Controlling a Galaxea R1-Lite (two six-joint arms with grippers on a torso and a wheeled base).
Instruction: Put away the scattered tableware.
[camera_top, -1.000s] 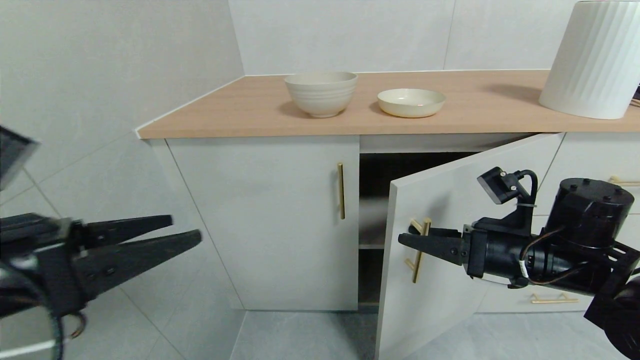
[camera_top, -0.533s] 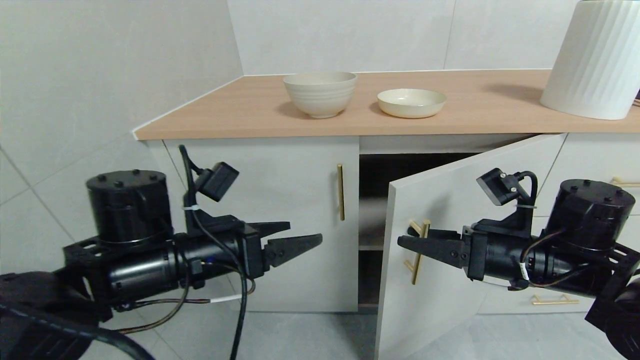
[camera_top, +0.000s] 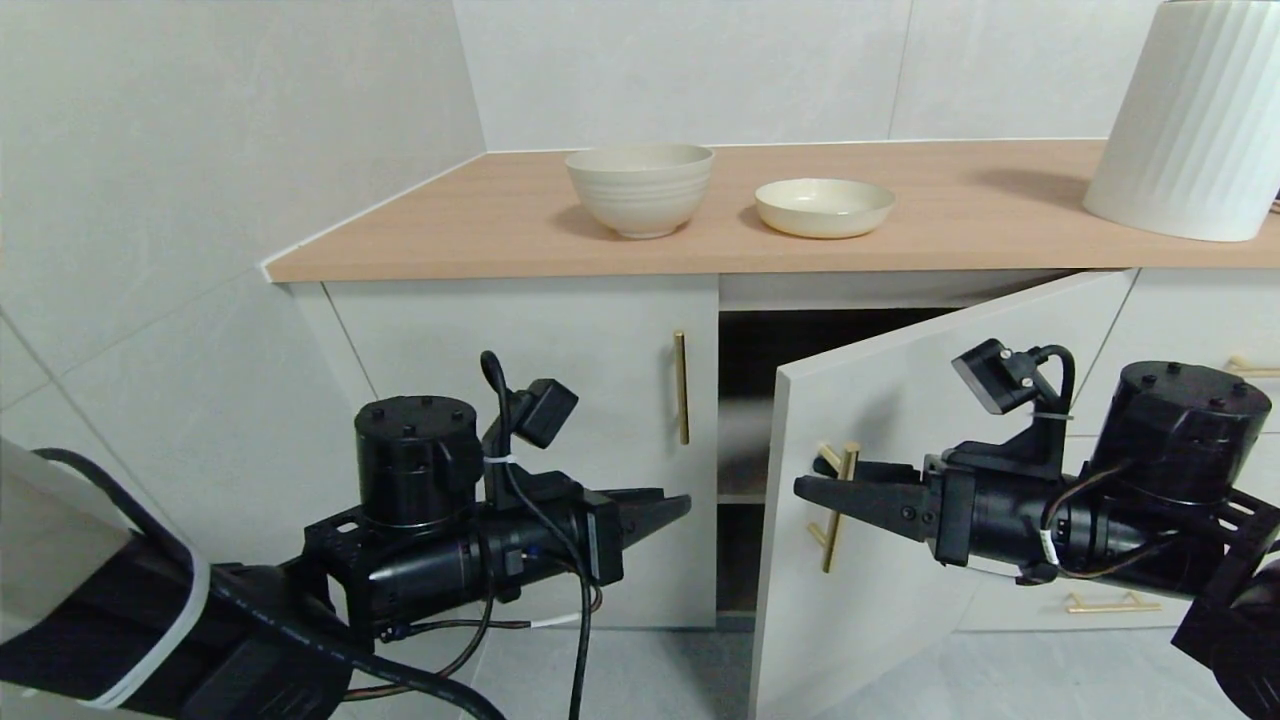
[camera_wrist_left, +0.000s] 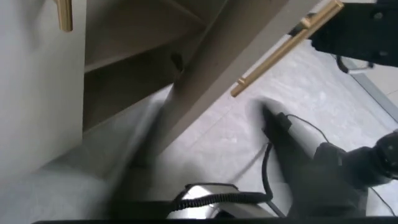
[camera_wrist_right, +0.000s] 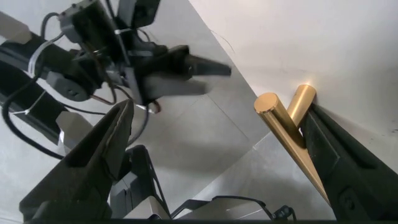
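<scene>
Head view: the bowl (camera_top: 640, 188) and dish (camera_top: 824, 206) wait on the desk (camera_top: 450, 230). The right pincer (camera_top: 815, 482) is spread around the gold handle (camera_top: 832, 535) of the half-open door (camera_top: 900, 440). I think the door needs pulling wide next.

Left wrist view: the door's edge is close.

Right wrist view: the left pincer (camera_wrist_right: 211, 65) is near. I cannot tell if it is spread or pressed. The door could bump it.

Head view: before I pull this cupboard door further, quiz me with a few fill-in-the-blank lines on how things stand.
The beige ribbed bowl stands on the wooden countertop to the ____ of the shallow cream dish.
The white cupboard door below the dish is ____, while the white door beside it is closed.
The right gripper has its open fingers either side of that door's brass ____.
Missing words: left; open; handle.
</scene>
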